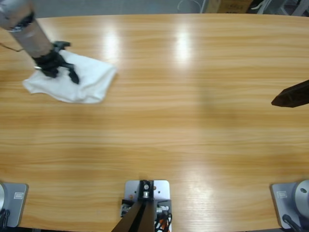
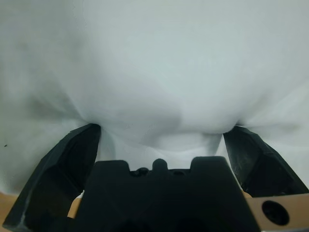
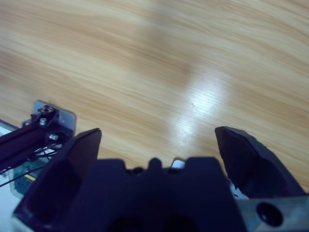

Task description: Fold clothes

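The clothes (image 1: 91, 79) are one white shirt, folded into a flat, slightly creased rectangle near the table's back left corner. My left gripper (image 1: 60, 67) comes down from the upper left and rests on the shirt's left part. In the left wrist view white fabric (image 2: 154, 72) fills the picture, and the left gripper (image 2: 161, 129) is open, its jaws spread wide and their tips pressed into the cloth. At the right edge, far from the shirt, my right gripper (image 1: 289, 95) hangs above bare wood. The right gripper (image 3: 159, 131) is open with nothing between its jaws.
The long wooden table (image 1: 183, 96) stretches between the two arms with bright light patches on it. Beyond its far edge, cardboard boxes (image 1: 231, 6) stand on the floor at the top right.
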